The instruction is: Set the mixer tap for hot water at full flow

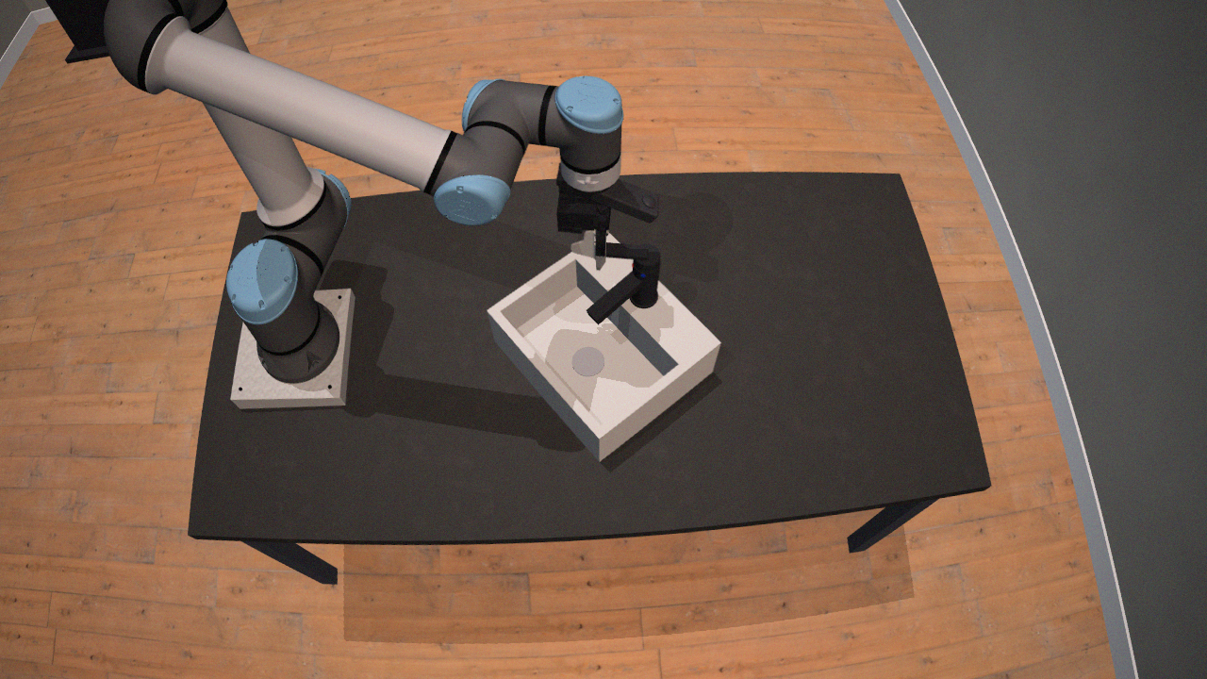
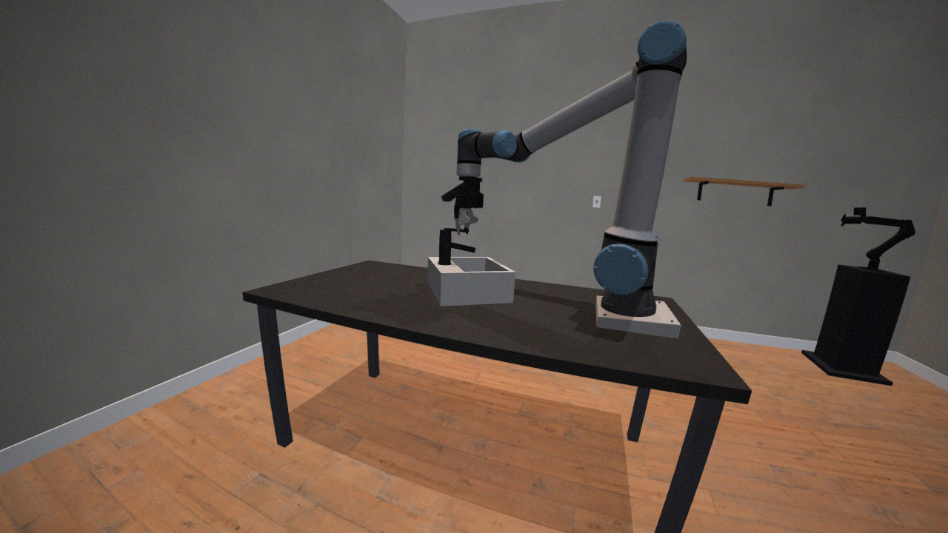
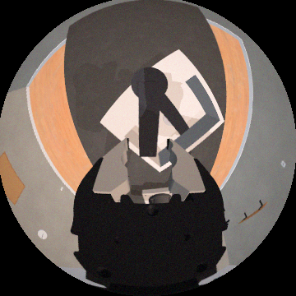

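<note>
A black mixer tap (image 1: 645, 283) stands on the back rim of a white sink basin (image 1: 603, 350). Its spout (image 1: 609, 304) reaches down-left over the basin. Its lever (image 1: 620, 250) lies low and about level, pointing left, away from the spout's line. A small blue dot shows on the tap body. My gripper (image 1: 599, 244) points down at the lever's free end. In the wrist view the lever (image 3: 149, 127) ends between my two fingers, with a gap on each side. The fingers are partly open and grip nothing. From the side, the gripper (image 2: 464, 223) sits just over the lever's tip (image 2: 458, 231).
The basin sits mid-table, turned at an angle, with a grey drain (image 1: 586, 361) in its floor. My arm's base (image 1: 290, 355) is bolted at the table's left. A black stand with a small arm (image 2: 861, 317) and a wall shelf (image 2: 742, 183) are far off.
</note>
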### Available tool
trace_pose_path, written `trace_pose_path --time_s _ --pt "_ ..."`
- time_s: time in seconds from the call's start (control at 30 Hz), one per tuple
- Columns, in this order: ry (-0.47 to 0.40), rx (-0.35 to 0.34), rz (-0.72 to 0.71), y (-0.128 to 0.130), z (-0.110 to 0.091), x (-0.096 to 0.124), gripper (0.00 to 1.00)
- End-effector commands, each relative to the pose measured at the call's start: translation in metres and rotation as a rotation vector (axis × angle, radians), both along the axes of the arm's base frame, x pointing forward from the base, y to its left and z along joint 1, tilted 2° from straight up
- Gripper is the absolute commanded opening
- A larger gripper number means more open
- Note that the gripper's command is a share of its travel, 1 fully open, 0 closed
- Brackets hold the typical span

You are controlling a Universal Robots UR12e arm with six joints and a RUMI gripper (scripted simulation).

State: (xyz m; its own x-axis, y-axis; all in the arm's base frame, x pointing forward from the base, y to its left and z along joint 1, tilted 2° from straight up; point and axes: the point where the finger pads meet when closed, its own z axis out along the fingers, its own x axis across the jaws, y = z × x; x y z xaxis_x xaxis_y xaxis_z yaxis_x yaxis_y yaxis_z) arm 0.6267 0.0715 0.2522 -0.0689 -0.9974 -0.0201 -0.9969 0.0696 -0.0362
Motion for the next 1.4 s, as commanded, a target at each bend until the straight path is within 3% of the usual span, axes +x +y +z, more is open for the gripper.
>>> trace_pose_path --time_s 0.0,1.0,1.03,1.37 --pt "-0.002 0.000 0.000 -0.0001 0.0008 0.0005 0.37" --pt "-0.002 0.000 0.000 -0.0001 0.0008 0.0005 0.37" --pt "-0.002 0.000 0.000 -0.0001 0.0008 0.0005 0.00" --pt "-0.002 0.000 0.000 -0.0001 0.0008 0.0005 0.00"
